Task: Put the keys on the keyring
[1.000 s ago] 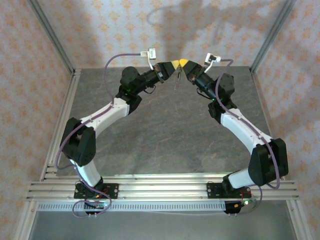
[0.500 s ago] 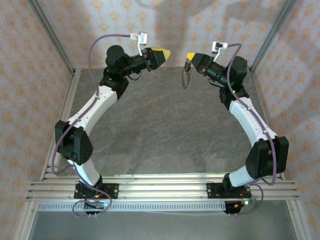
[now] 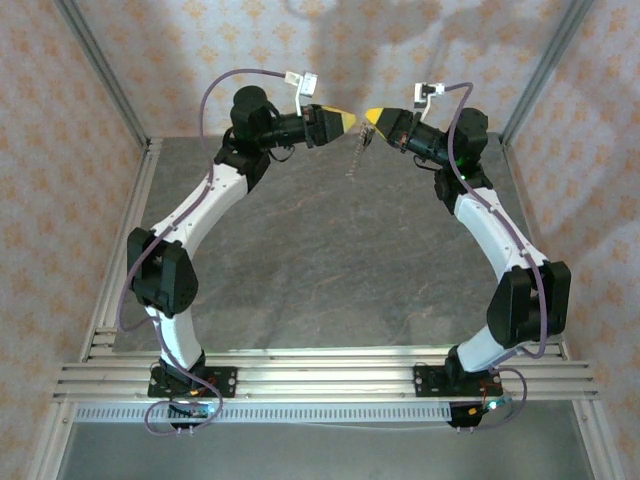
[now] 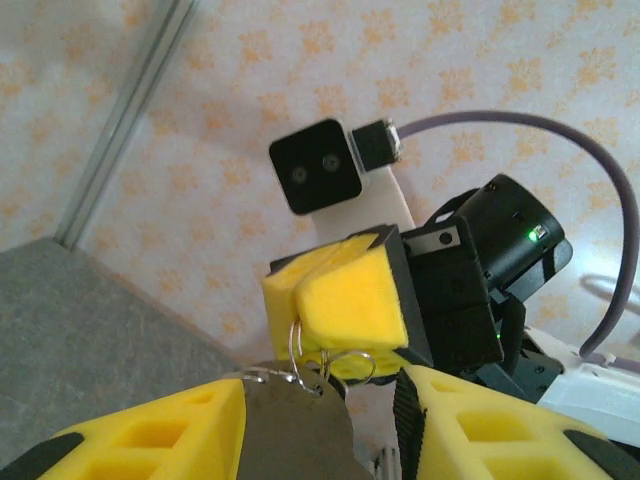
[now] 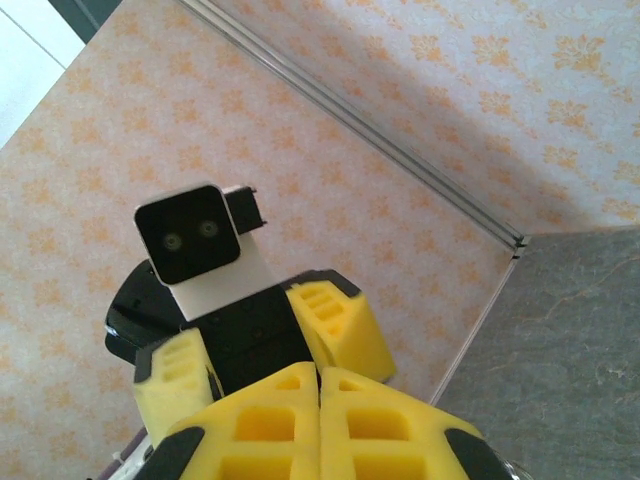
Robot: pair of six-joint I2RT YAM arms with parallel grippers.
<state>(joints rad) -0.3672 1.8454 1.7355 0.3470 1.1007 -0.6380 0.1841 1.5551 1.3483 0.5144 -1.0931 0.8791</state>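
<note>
Now the left gripper (image 3: pixel 344 120), having let go and drawn off, is back just beside the right gripper (image 3: pixel 371 117) with fingers (image 4: pixel 150 440) spread, probably for a fresh grasp. The keyring (image 4: pixel 298 352) (thin silvery loops, chain (image 3: pixel 352 166) dangling) hangs pinched under the right gripper's closed pads (image 4: pixel 345 295); any key there is too small to tell.

Yellow jaws, silvery keyring (image 4: pixel 294 350) — grey marbled table (image 3: pixel 320 260), cream walls (image 3: pixel 200 50) with orange floral motifs
</note>
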